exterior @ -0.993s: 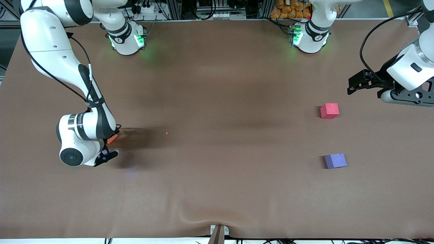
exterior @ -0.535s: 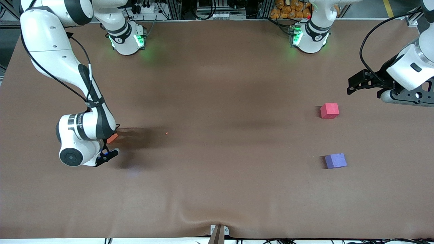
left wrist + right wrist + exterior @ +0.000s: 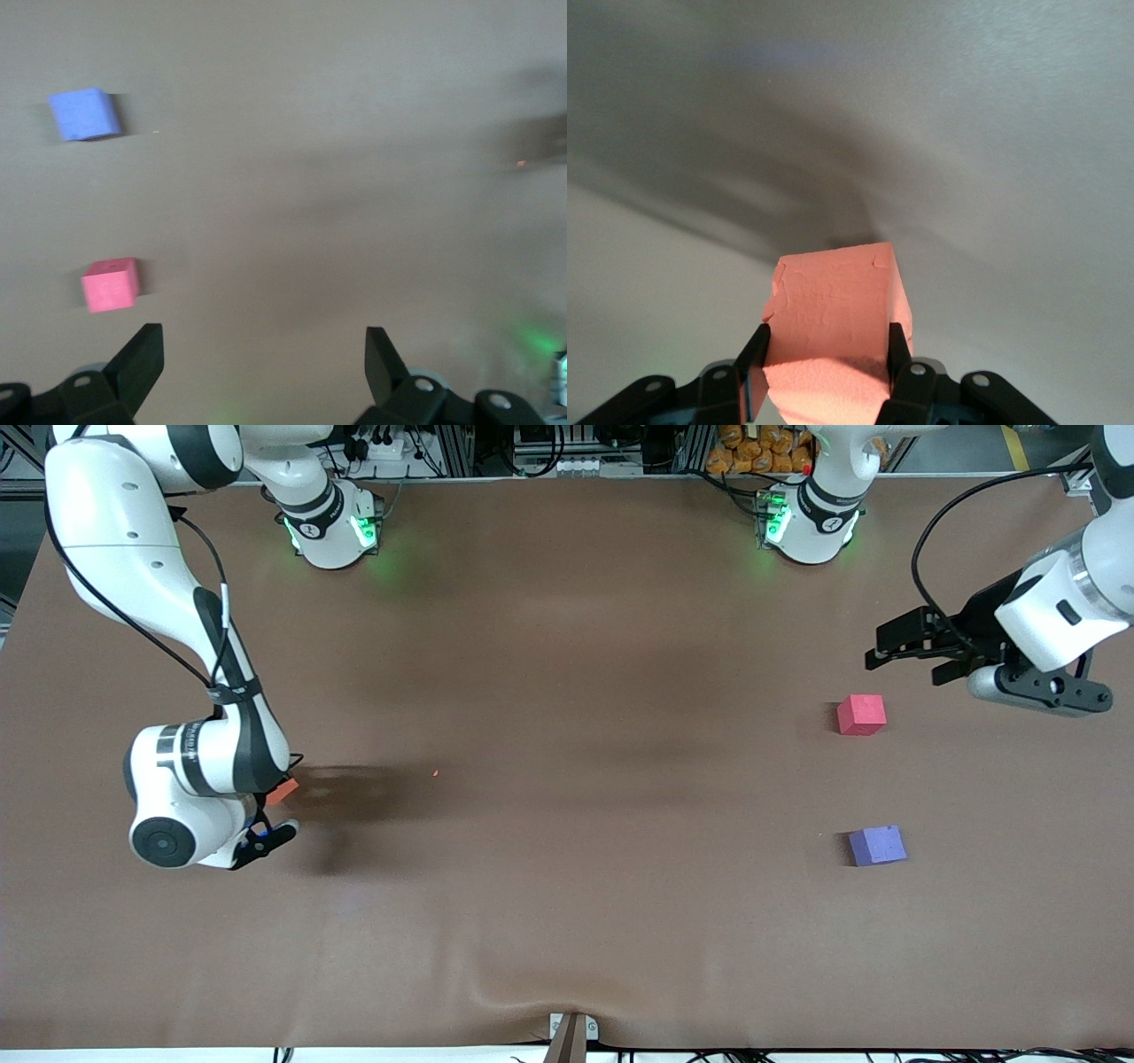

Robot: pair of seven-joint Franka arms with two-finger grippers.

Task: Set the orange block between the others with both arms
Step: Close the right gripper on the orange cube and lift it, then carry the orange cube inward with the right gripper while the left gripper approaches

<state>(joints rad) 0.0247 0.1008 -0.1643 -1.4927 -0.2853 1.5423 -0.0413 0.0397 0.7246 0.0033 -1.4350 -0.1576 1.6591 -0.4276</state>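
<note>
Front view. Brown table. Right pincer low at the right arm's end of the table, mostly hidden under its own white wrist; only a corner of the orange block showing at the wrist's edge. Red-pink block on the table toward the left arm's end; purple block nearer to the front camera than the red-pink block, well apart from it, bare table between them. Orange block well apart from the red-pink block, toward the right arm's end. Left pincer up in the air near the red-pink block, over bare table, fingers spread apart, holding nothing.

Left wrist view. Two black fingers wide apart with brown table between them. Red-pink block close to one finger, not touching it. Purple block well apart from the red-pink block.

Right wrist view. Right pincer clamped on the orange block, one black finger pressed flat against each side. Top face of the block rough, with torn edges. Dark shadow on the table near the block.
</note>
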